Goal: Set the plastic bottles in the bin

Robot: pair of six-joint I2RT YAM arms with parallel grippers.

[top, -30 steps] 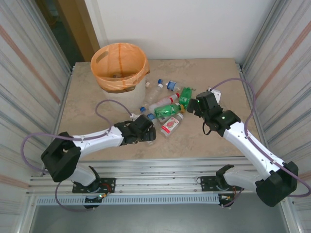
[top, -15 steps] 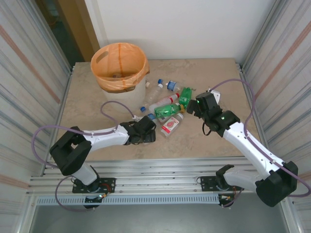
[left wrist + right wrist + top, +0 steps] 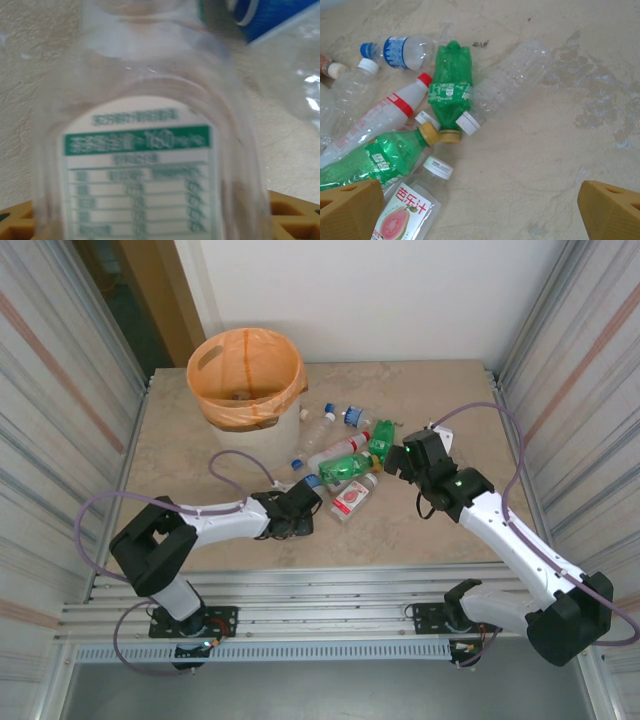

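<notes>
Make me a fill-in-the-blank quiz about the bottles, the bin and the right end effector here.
The bin is lined with an ___ bag.
The bottle with the guava picture has a ___ cap.
The right end effector has its jaws ___.
The clear bottle close to the left wrist camera carries a white and ___ label.
Missing words: orange; white; open; green.

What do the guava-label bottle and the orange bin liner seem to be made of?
Guava-label bottle: clear glossy plastic, seemingly thin; the table shows through it. Orange bin liner: probably thin plastic film, wrinkled and slightly see-through.
</notes>
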